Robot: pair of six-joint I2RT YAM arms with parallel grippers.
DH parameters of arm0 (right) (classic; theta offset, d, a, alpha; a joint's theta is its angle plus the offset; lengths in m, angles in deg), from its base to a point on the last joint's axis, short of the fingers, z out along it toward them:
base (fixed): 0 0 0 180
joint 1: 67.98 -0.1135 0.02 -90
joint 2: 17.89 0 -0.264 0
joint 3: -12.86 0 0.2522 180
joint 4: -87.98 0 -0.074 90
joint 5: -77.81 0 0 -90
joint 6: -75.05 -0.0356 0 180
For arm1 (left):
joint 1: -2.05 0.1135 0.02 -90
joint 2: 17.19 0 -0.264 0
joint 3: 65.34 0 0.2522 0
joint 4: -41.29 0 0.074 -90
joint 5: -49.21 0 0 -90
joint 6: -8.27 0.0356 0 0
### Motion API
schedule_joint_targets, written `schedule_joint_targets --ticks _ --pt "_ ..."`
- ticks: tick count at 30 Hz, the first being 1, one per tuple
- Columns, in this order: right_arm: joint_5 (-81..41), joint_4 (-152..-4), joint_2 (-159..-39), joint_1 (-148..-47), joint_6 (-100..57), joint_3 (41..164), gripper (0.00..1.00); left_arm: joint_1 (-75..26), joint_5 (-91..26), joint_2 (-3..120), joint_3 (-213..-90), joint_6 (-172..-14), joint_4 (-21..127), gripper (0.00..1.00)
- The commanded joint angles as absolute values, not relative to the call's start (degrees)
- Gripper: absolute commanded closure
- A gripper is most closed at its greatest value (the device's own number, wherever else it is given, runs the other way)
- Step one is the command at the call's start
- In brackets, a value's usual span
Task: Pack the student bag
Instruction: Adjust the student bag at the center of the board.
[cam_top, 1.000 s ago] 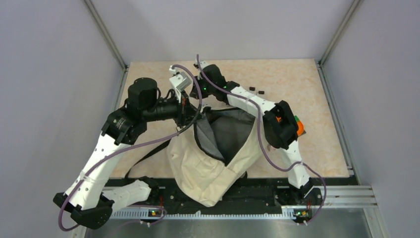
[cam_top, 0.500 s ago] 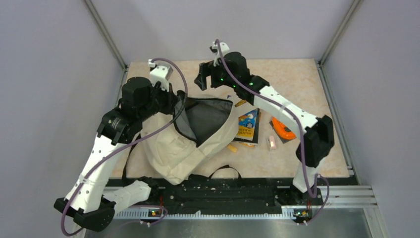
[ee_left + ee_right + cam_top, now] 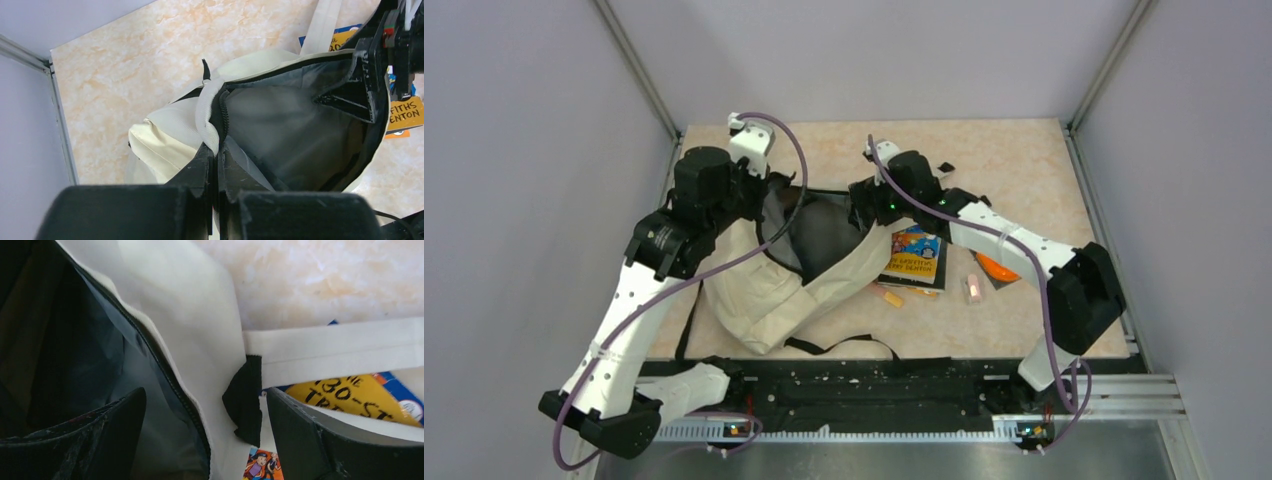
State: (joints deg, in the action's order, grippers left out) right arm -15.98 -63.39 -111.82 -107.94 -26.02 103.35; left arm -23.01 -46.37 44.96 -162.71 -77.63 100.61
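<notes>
Left claw (image 3: 216, 152) pinches the student bag (image 3: 165, 127) rim; right claw (image 3: 205, 400), spread, has one finger inside.

The cream canvas student bag (image 3: 759, 295) lies slumped and unzipped. Its dark-lined mouth gapes between the left gripper (image 3: 216, 150), pinching one rim, and the right gripper (image 3: 206, 395), astride the other.
</notes>
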Motion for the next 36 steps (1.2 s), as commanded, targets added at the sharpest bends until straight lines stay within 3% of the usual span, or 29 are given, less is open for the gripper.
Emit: schedule_joint_targets --ticks 1,3,4,9,11,12,19,28,30,34,36 --pt "-20.33 -66.85 -108.87 -107.96 -27.02 100.83 0.12 -22.57 -48.27 44.83 -162.25 -75.38 95.39 1.0" --pt "-20.13 -68.0 -107.99 -107.97 -27.62 99.92 0.14 -22.55 -49.66 45.47 -161.34 -75.4 95.27 1.0" --pt "-19.97 -68.2 -107.71 -107.97 -27.39 99.75 0.2 -22.56 -50.99 45.8 -160.91 -75.62 95.11 1.0" --pt "-16.99 -68.86 -109.33 -108.56 -30.05 102.45 0.82 -22.18 -60.42 49.45 -161.7 -76.7 94.41 1.0" --pt "-13.14 -69.56 -110.77 -110.39 -30.41 104.86 0.97 -21.98 -64.85 51.4 -163.6 -77.37 94.78 1.0" --pt "-11.03 -70.5 -111.59 -111.8 -30.15 106.26 1.0 -21.77 -66.93 52.28 -164.59 -77.82 94.92 1.0" --pt "-8.44 -77.19 -123.68 -116.75 -30.52 117.66 1.0 -17.56 -70.61 53.56 -166.96 -80.7 91.7 1.0" --pt "-6.52 -76.32 -136.72 -117.24 -30.47 127.33 1.0 -14.83 -64.73 48.57 -157.44 -84.37 87.56 1.0" --pt "-5.85 -74.33 -137.51 -117.2 -29.34 129.23 0.92 -14.78 -63.25 47.7 -154.34 -85.18 87.38 1.0" --pt "-6.71 -70.64 -137.18 -117.12 -26.49 132.36 0.5 -14.69 -63.37 46.68 -149.86 -86.28 87.95 1.0" --pt "-6.74 -68.85 -136.05 -117.11 -25.53 132.71 0.34 -14.74 -63.38 45.81 -148.16 -86.73 88.26 1.0"
